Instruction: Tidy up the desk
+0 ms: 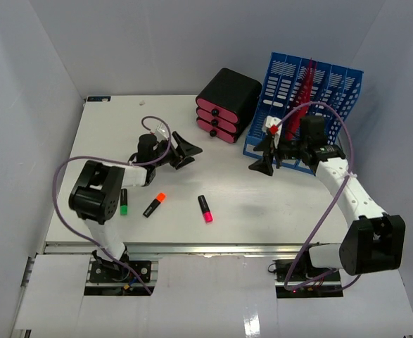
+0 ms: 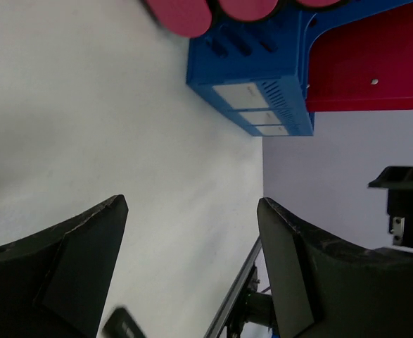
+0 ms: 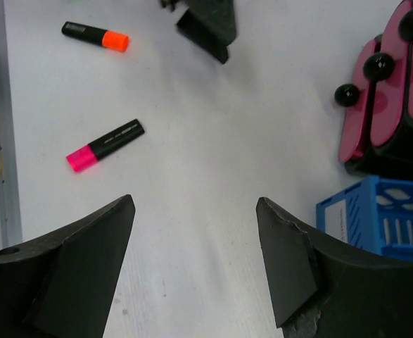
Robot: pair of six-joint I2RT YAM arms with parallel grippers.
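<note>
The desk (image 1: 262, 204) is a white tabletop with a metal rail along its front edge. Three highlighters lie on its front left: green (image 1: 124, 202), orange (image 1: 154, 205) and pink (image 1: 205, 208). My left gripper (image 1: 190, 155) is open and empty over the middle of the desk, behind the highlighters. In the left wrist view (image 2: 192, 204) desk, a highlighter's dark end and the metal rail show between its fingers. My right gripper (image 1: 257, 158) is open and empty in front of the blue rack. The right wrist view (image 3: 195, 204) shows the pink highlighter (image 3: 105, 145) and the orange one (image 3: 96, 36) beyond its fingers.
A black drawer unit with pink fronts (image 1: 227, 104) stands at the back centre. A blue file rack (image 1: 308, 105) holding a red folder (image 1: 307, 88) stands to its right. Both show in the left wrist view (image 2: 255, 70) and the right wrist view (image 3: 389, 98). Grey walls enclose the desk.
</note>
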